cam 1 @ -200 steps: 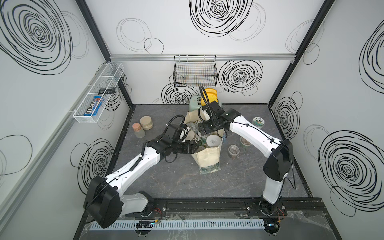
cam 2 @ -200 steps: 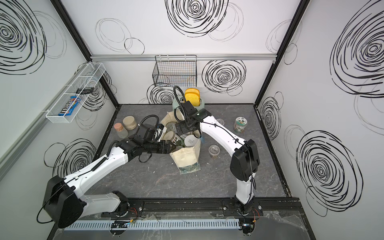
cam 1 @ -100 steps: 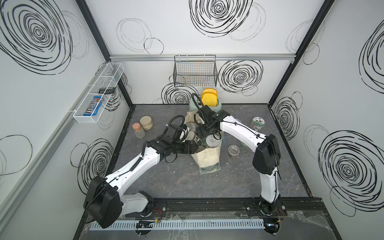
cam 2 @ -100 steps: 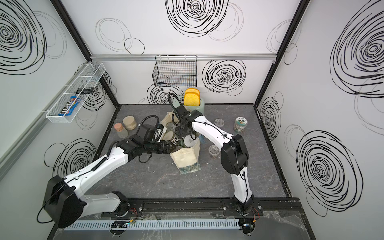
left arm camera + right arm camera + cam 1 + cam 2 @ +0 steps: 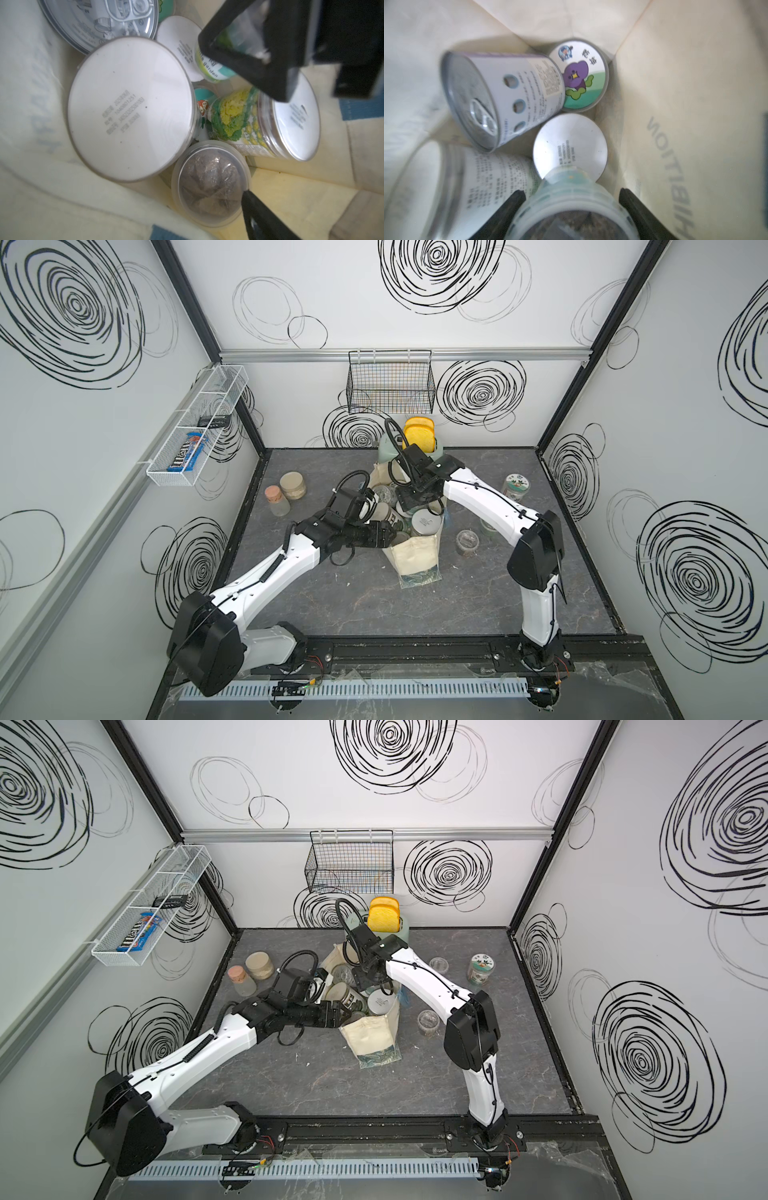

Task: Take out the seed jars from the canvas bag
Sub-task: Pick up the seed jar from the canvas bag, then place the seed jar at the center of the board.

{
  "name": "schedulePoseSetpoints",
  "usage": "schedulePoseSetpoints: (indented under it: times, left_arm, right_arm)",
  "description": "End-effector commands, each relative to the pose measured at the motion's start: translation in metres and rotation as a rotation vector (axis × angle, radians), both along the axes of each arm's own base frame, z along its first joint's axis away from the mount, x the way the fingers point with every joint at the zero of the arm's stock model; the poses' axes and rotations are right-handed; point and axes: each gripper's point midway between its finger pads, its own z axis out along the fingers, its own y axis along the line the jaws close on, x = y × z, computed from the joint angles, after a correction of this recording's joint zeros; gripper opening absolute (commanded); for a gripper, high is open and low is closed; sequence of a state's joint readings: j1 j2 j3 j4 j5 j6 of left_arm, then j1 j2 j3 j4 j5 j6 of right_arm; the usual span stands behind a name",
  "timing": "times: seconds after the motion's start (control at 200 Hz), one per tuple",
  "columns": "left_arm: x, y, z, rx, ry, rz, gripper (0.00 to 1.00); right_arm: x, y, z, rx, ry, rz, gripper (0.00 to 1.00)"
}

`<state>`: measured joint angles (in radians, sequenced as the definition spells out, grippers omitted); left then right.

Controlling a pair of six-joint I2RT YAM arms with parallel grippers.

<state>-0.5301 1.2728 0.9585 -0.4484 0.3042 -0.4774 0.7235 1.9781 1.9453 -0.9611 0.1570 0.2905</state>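
Observation:
The cream canvas bag [image 5: 415, 560] [image 5: 372, 1036] stands mid-table, mouth up, with both arms at its rim. Inside lie several seed jars: a white-bottomed one [image 5: 131, 108], a clear tub of brown matter [image 5: 209, 182], a pull-tab one [image 5: 500, 97] and a purple-figure lid [image 5: 581, 74]. My right gripper [image 5: 571, 199] [image 5: 409, 506] reaches into the bag, its fingers [image 5: 512, 199] pressed on both sides of a clear green-labelled jar [image 5: 571, 187] [image 5: 209, 66]. My left gripper [image 5: 388, 531] is at the bag's near rim, jaws wide; one finger [image 5: 261, 216] shows inside, the other is hidden by canvas.
Seed jars stand on the table right of the bag: a flower-lid jar [image 5: 516, 485] and a clear tub [image 5: 466, 541]. A tan-lid jar [image 5: 293, 485] and a pink-lid frosted jar [image 5: 276, 499] stand at left. The mint-green toaster [image 5: 415, 439] is behind the bag.
My right gripper has stayed in the bag, and its jaws have narrowed onto the green-labelled jar. The left arm has stayed put.

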Motion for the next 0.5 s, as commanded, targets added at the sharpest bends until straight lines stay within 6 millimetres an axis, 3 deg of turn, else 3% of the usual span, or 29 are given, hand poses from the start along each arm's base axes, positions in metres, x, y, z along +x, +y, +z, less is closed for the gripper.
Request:
schedulePoseSetpoints:
  times: [0.0, 0.175, 0.33, 0.425, 0.495]
  left_arm:
    - [-0.002, -0.001, 0.011, 0.004, -0.03, -0.014, 0.8]
    - [-0.002, -0.001, 0.012, -0.001, -0.029, -0.013, 0.8]
    - [-0.002, -0.002, 0.013, -0.006, -0.03, -0.014, 0.8]
    - [-0.002, -0.002, 0.015, -0.01, -0.033, -0.014, 0.8]
    - [-0.001, -0.002, 0.02, -0.018, -0.045, -0.01, 0.82]
  right_arm:
    - [-0.003, 0.009, 0.07, 0.156, -0.126, 0.016, 0.72]
    - [-0.008, 0.009, 0.121, 0.281, -0.258, 0.037, 0.72]
    - [-0.023, -0.011, 0.166, 0.351, -0.33, 0.029, 0.71]
    - [-0.04, -0.034, 0.173, 0.343, -0.338, 0.005, 0.7]
    - [-0.055, -0.057, 0.164, 0.316, -0.32, -0.028, 0.7]
